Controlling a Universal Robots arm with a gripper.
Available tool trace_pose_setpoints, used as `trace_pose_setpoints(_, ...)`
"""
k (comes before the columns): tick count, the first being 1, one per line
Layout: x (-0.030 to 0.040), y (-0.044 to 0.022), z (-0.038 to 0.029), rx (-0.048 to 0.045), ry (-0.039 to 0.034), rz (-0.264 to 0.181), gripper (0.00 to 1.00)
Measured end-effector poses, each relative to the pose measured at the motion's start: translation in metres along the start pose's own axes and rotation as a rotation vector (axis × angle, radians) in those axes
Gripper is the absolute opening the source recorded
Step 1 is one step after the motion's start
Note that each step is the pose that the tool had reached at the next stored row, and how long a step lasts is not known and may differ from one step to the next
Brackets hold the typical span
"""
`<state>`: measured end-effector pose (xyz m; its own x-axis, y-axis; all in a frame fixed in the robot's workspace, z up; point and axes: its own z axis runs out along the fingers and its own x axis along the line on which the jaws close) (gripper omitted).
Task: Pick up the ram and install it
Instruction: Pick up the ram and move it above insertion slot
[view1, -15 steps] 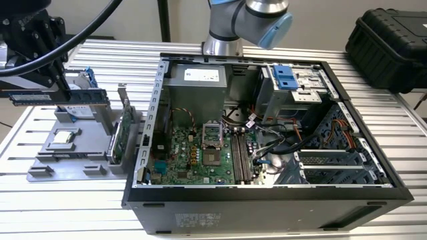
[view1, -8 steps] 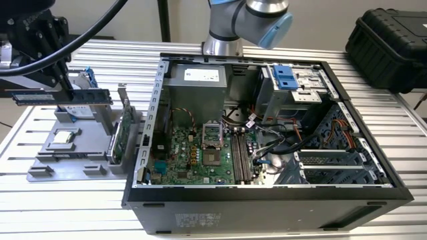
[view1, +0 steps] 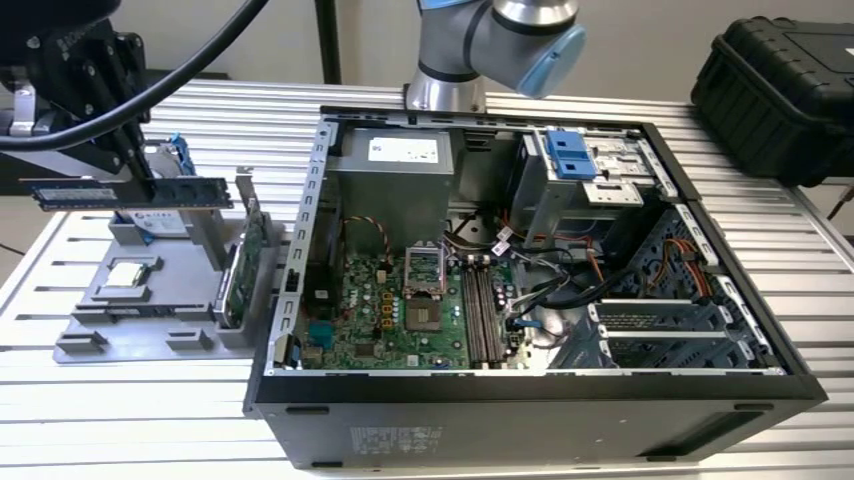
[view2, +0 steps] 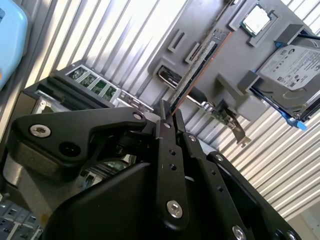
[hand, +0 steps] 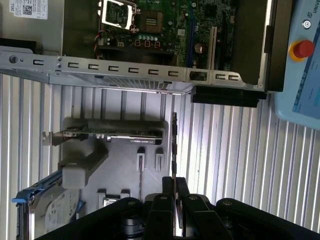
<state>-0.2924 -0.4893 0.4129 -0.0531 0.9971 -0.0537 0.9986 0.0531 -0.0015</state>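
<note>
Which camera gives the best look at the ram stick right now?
The exterior view: the ram shows its full flat side, clamped in the gripper. Both wrist views show it edge-on, a thin strip running out from the fingers.

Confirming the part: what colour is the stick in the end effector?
The ram is dark blue with dark chips; best in the exterior view.

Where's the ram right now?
The ram is at the exterior view's left, held level in the gripper above the gray parts tray, outside the computer case.
</note>
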Motion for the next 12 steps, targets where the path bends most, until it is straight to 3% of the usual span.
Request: trace_pose_setpoints(12, -0.0005, 0.0078, -0.0011, 0.0000, 0.0000, 0.000, 0.00)
